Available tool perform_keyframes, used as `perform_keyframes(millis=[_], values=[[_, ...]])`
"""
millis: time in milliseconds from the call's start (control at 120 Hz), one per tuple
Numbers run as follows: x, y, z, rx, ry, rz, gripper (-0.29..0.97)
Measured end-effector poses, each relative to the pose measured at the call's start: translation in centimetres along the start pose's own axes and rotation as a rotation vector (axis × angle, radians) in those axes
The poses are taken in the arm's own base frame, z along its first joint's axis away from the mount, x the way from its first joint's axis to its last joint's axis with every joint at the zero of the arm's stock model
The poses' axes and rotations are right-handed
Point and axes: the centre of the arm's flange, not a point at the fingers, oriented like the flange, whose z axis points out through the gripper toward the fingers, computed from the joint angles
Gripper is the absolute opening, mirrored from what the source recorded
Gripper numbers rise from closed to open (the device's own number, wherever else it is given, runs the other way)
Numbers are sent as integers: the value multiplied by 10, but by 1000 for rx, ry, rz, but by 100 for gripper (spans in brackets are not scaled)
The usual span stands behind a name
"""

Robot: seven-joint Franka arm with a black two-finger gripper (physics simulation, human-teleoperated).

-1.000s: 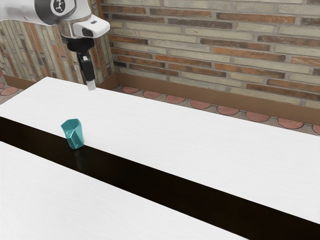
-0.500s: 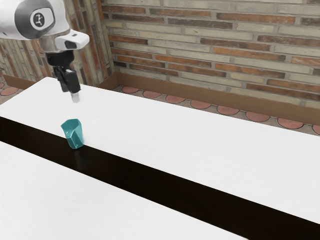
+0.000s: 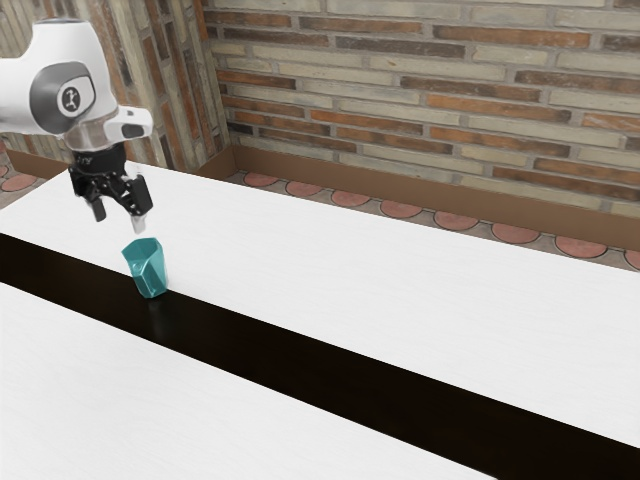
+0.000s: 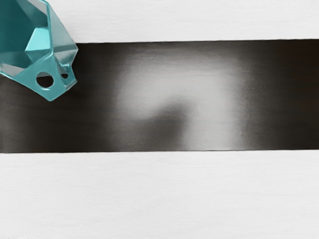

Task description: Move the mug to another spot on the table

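A teal faceted mug [image 3: 146,267] stands upright on the table's black stripe [image 3: 300,352], toward the exterior view's left. My gripper [image 3: 119,218] hangs just above it and slightly to the exterior view's left, pointing down. It is open, with nothing between the fingers, and it does not touch the mug. In the wrist view the mug [image 4: 35,45] is seen from above, its handle with a round hole lying over the dark stripe [image 4: 199,94].
The table top [image 3: 420,260] is white with one black band running diagonally. A brick wall [image 3: 420,90] and a brown skirting stand behind it. Bare white surface spreads to the exterior view's right of the mug.
My arm has swung toward the exterior view's left and come down until the gripper is just above the mug. The hand has turned, so both spread fingers show. The mug has not moved.
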Motion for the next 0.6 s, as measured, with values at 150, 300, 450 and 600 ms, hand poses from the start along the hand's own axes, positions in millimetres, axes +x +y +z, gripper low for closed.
perform_keyframes(millis=[150, 300, 450, 600], values=[[-6, -18, 46, -16, 24, -158, 68], [-11, -36, 83, -14, 111, -306, 68], [-4, -55, 101, -6, 201, -433, 66], [3, -67, 116, -8, 240, -528, 52]])
